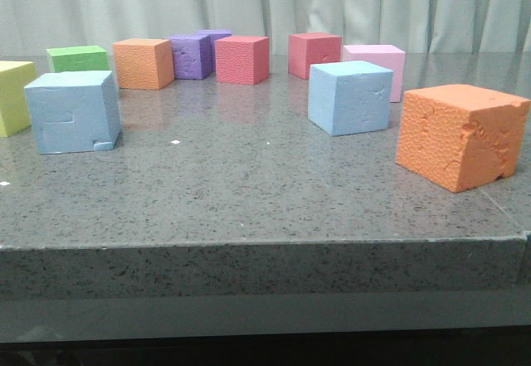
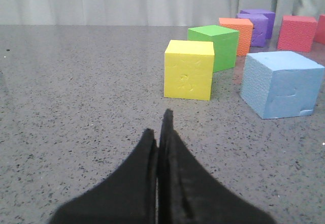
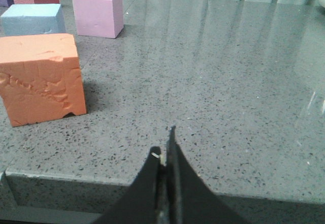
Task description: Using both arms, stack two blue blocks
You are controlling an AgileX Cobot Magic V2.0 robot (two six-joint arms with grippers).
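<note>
Two light blue foam cubes stand apart on the grey table. One blue cube (image 1: 73,111), with a stepped seam and a chipped lower corner, is at the left; it also shows in the left wrist view (image 2: 280,83). The other blue cube (image 1: 349,96) stands right of centre, and its top shows in the right wrist view (image 3: 32,19). Neither gripper shows in the front view. My left gripper (image 2: 158,125) is shut and empty, low over bare table, short of the yellow cube. My right gripper (image 3: 164,141) is shut and empty near the table's front edge.
An orange cube (image 1: 461,136) stands at the front right, near the right gripper (image 3: 40,78). A yellow cube (image 2: 189,69) and green cube (image 2: 214,46) stand by the left blue cube. Orange, purple, red and pink cubes (image 1: 380,68) line the back. The table edge (image 1: 249,246) runs across the front.
</note>
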